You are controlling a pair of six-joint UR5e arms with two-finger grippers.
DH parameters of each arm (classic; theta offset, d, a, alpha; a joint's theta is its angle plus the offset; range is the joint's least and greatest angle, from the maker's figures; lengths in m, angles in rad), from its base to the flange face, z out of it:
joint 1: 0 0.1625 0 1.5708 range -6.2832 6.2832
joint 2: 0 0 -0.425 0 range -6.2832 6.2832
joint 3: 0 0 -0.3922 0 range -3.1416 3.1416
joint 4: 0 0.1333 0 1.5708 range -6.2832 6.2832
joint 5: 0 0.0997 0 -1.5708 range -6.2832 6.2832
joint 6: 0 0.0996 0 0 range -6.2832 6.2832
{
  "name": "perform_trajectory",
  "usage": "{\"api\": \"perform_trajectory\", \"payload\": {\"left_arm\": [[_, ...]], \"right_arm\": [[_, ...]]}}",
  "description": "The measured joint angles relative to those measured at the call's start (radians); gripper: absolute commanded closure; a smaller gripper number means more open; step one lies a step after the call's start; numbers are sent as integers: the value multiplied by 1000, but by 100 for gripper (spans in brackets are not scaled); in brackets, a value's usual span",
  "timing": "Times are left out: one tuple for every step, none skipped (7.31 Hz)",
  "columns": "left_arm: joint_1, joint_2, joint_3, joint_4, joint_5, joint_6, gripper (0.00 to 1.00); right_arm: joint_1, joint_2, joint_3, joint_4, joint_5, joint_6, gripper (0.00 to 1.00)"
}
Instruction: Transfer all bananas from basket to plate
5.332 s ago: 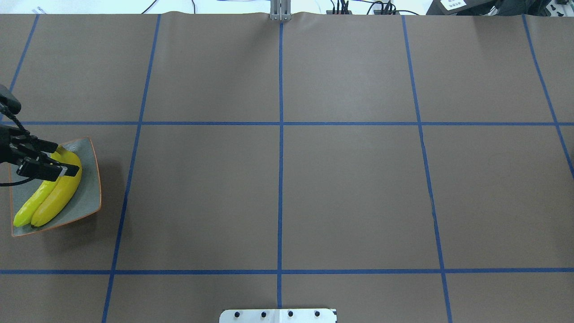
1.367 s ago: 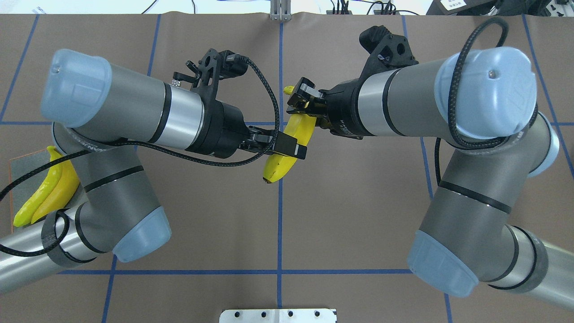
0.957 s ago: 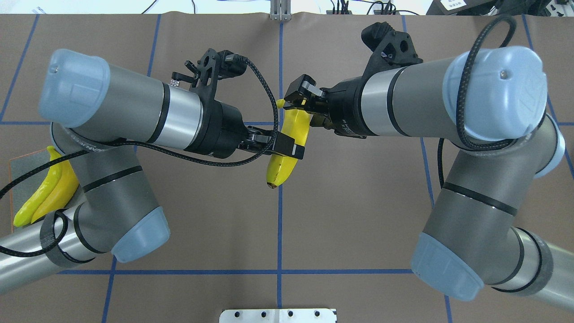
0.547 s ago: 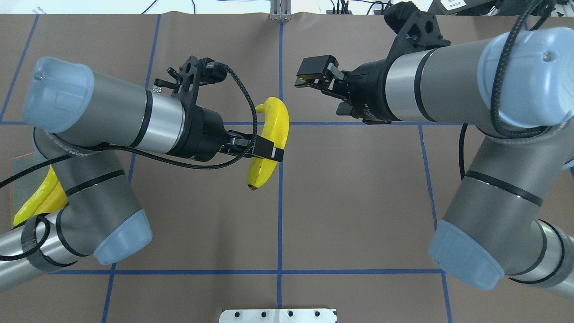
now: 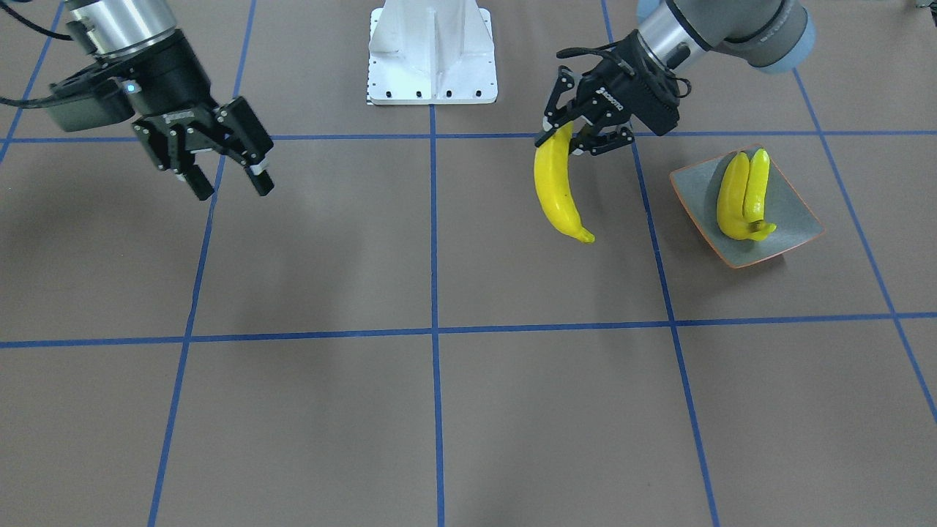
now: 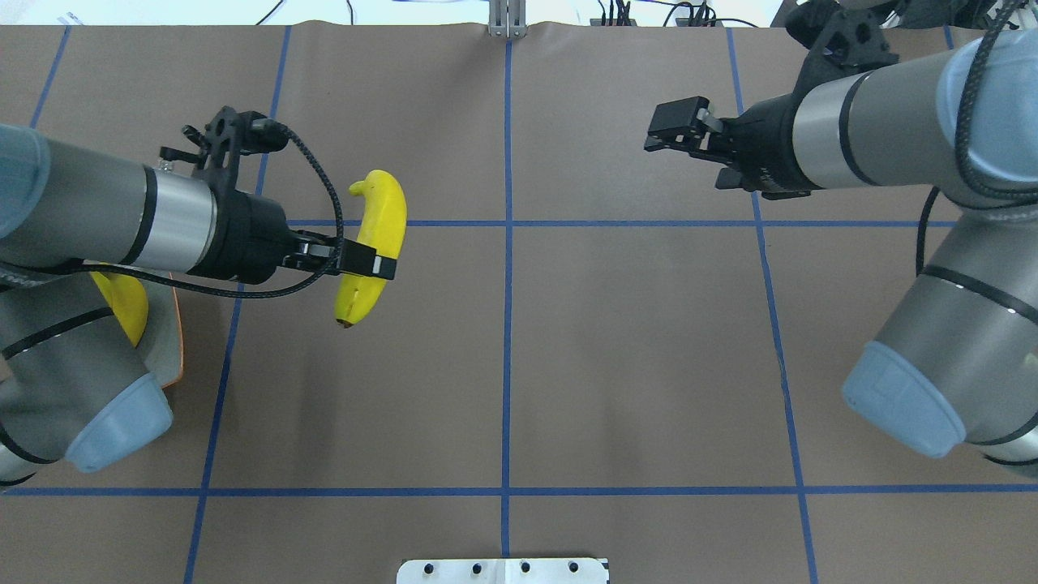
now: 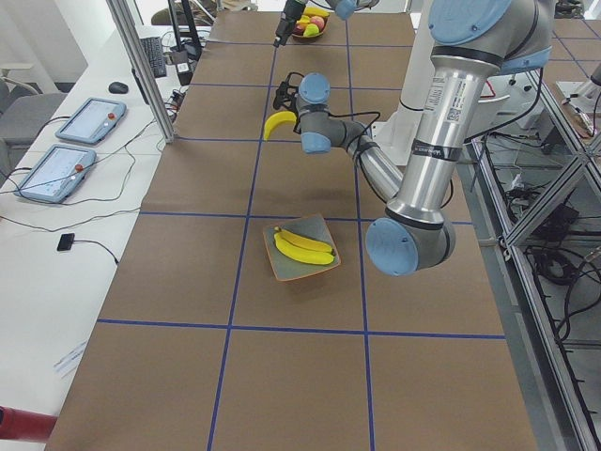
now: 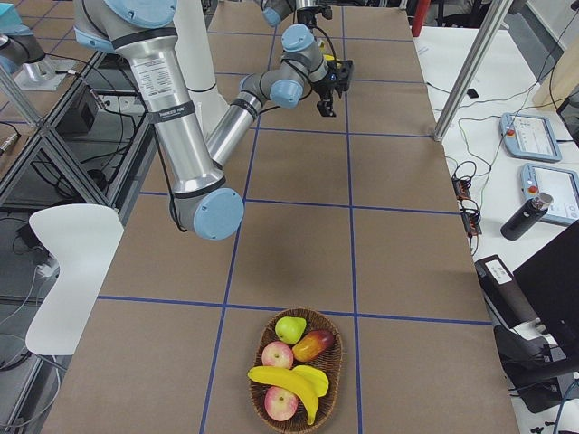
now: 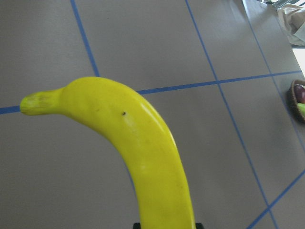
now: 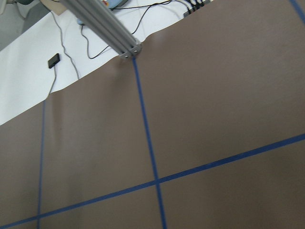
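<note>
The brown bench point(image 6: 632, 365) is crossed by both arms. The left arm point(image 6: 81, 203) reaches over the half towards the bench end on the robot's left. The right arm point(image 6: 892, 122) hangs over the other half.

The basket point(image 8: 340, 371) stands close to the end edge on the robot's right. It holds apples, a pear and at least one banana point(image 8: 289, 380); from here I cannot tell whether there is a second. The plate point(image 5: 794, 212) lies well apart from it, in the half towards the left end, with two bananas point(image 5: 743, 194) side by side on it.

The held banana point(image 5: 556, 190) is in the air between the middle of the bench and the plate. The left gripper point(image 5: 564, 139) is clamped on it near its blunt end, so the stem end hangs free towards the operators' edge. The right gripper point(image 5: 233, 183) has its jaws spread and carries nothing.

To my eye this is the carry: a third banana on its way to the plate. The next move asks the left arm to swing on towards the left end, stop over the bare grey strip beside the two bananas, turn the fruit to lie along them, lower it and only then let go. The dish is shallow, so a drop from height could bounce it off. The right arm looks free to head for the basket.
</note>
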Motion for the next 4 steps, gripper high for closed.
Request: {"api": "perform_trajectory", "payload": {"left_arm": [[-12, 80, -6, 0, 1, 83, 100], [-19, 160, -10, 1, 8, 176, 100], [-22, 237, -11, 0, 24, 275, 100], [-24, 307, -12, -1, 48, 380, 100]], "right_arm": [[67, -42, -33, 1, 53, -97, 0], [144, -85, -65, 3, 115, -212, 0], [218, -126, -91, 5, 177, -326, 0], [290, -159, -118, 7, 234, -431, 0]]}}
